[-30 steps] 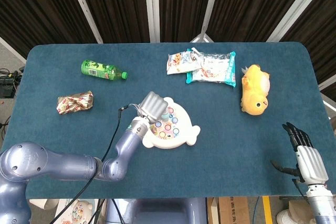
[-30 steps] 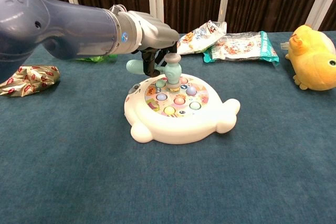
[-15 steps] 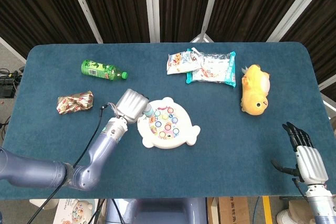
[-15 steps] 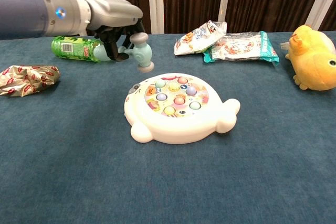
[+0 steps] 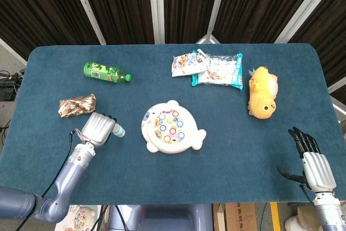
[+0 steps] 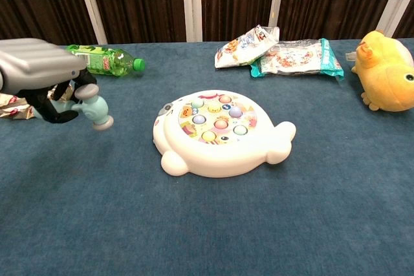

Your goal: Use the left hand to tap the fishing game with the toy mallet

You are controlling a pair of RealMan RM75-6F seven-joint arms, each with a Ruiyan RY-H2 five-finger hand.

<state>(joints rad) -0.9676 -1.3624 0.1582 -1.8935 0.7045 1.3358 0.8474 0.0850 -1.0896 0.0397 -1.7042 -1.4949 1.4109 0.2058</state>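
Blue desk (image 5: 232,150): I am holding the toy mallet (image 6: 94,109) in my left hand (image 5: 97,129), well apart from the fishing game (image 5: 172,127); my right hand (image 5: 311,158) is hanging spread, empty.

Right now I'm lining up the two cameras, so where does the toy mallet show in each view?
Head view: the toy mallet pokes out of the left hand, lower left, left of the fishing game.
Chest view: the toy mallet sits at the left edge, gripped by the left hand, off the game.
Shared landmark: the green bottle, beyond the mallet in both views.
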